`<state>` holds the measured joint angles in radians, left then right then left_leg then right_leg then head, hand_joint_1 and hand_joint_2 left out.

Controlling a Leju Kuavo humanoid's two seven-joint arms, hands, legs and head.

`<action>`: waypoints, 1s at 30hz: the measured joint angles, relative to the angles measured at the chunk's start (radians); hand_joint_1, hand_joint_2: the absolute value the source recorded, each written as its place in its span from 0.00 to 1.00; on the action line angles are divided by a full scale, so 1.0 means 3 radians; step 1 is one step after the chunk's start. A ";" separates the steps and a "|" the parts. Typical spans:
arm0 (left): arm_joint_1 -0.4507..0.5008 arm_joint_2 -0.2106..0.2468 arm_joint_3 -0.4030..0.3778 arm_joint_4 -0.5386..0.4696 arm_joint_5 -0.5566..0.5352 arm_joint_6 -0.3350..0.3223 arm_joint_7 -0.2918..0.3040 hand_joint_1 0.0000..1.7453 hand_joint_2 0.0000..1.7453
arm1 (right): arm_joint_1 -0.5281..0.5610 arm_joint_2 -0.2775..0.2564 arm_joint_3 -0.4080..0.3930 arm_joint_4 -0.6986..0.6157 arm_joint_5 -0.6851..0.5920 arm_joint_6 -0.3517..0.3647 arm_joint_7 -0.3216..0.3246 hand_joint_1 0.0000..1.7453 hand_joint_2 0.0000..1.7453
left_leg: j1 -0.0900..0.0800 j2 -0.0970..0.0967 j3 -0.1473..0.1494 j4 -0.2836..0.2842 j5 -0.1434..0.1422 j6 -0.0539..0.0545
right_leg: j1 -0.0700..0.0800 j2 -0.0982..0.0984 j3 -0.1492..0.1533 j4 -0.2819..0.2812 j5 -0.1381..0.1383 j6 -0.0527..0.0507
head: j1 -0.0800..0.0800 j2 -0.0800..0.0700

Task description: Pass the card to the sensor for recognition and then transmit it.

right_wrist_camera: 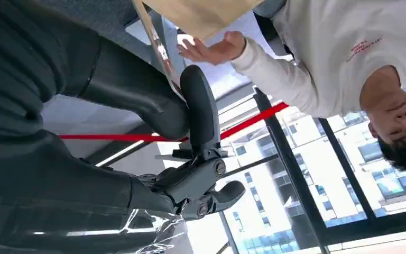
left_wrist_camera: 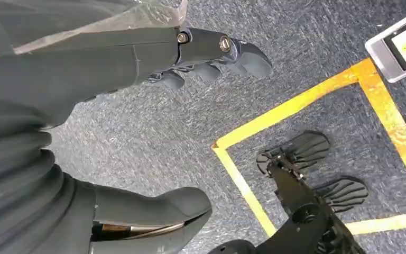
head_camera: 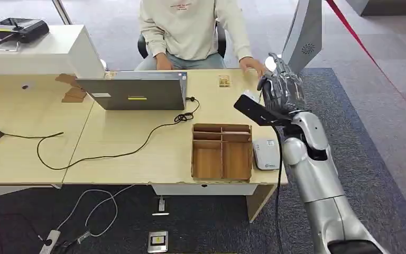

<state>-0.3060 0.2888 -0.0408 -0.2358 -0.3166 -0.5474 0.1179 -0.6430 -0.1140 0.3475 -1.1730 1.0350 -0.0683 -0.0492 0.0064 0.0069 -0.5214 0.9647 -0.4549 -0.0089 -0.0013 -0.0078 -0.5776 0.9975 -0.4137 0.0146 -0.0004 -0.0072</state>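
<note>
Right hand (head_camera: 281,84), upper right of the head view, pinches the card (right_wrist_camera: 156,45); its print is unreadable. Left hand (left_wrist_camera: 137,121) hangs with fingers apart, holding nothing.

The table (head_camera: 137,143) looked like smooth pale wood, the tray (head_camera: 222,151) matt cardboard, the arm (head_camera: 317,185) glossy silver metal, the floor (left_wrist_camera: 153,127) rough carpet.

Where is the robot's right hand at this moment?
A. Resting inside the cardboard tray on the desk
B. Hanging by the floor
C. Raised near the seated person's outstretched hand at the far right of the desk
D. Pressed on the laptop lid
C: in the head view the right hand is lifted above the desk's far right corner, close to the person's hand, well past the cardboard tray.
</note>
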 joint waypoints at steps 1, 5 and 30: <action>0.0011 0.0003 0.0001 0.0000 0.0011 0.0000 -0.0013 0.00 1.00 | 0.0000 -0.0003 -0.0001 0.0000 -0.0004 -0.0003 -0.0011 1.00 1.00 | 0.0000 0.0000 0.0000 0.0000 0.0000 0.0000 | 0.0000 0.0000 0.0000 0.0000 0.0000 0.0000 | -0.0001 0.0000; 0.0046 0.0023 0.0005 0.0000 0.0019 -0.0013 -0.0041 0.00 1.00 | -0.0017 -0.0004 -0.0003 0.0016 -0.0015 -0.0045 -0.0083 1.00 1.00 | 0.0000 0.0000 -0.0001 0.0000 0.0000 0.0000 | 0.0000 0.0000 0.0000 0.0000 0.0000 0.0000 | 0.0000 0.0000; -0.0012 0.0028 0.0001 -0.0003 -0.0071 -0.0182 0.0025 0.00 1.00 | -0.1604 0.0404 0.0064 0.1700 0.0286 -0.0303 -0.0537 1.00 1.00 | 0.0001 -0.0004 -0.0010 0.0000 0.0008 -0.0002 | 0.0001 -0.0001 -0.0007 0.0002 0.0006 0.0000 | 0.0000 0.0000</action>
<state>-0.3096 0.2972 -0.0404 -0.2365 -0.3380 -0.6020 0.1255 -1.1242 0.0073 0.3666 -0.6629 1.1208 -0.1591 -0.2102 0.0066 0.0058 -0.5244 0.9648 -0.4524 -0.0094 -0.0011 -0.0080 -0.5799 0.9980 -0.4121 0.0146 -0.0004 -0.0072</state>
